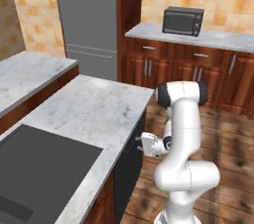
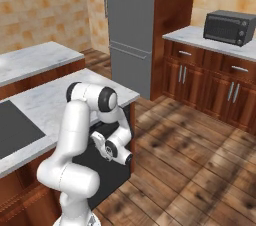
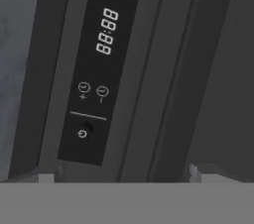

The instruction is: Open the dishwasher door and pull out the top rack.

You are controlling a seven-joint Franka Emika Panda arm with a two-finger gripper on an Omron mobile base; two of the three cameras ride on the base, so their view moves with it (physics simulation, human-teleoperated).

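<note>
I had the pincer (image 1: 137, 143) up against the top of the door (image 1: 128, 168), which sat under the counter (image 1: 94, 114) edge and looked closed, flush with the cabinet front. From the left base camera the light grey fingers reached toward the small handle (image 1: 134, 140) just below the counter lip, and they seemed to be touching it or very nearly so; I could not tell whether they had closed on it. From the right base camera the pincer's white hand was in plain view beside my own forearm, pressed close to the door (image 2: 107, 167).

The hand camera looked straight at the door's control strip (image 3: 96, 69), rolled sideways: a digital readout (image 3: 106, 30) ahead of the fingers, two small round icons nearer, and a power button (image 3: 83, 133) nearest. The two finger tips (image 3: 195, 172) showed at the bottom corners, well apart, so I read the pincer as spread, with nothing visibly between them.

I could not see the rack.

A dark cooktop (image 1: 34, 168) lay in the counter to the left of the pincer. A fridge (image 1: 88, 20) and a toaster oven (image 1: 183, 21) stood well beyond it.
</note>
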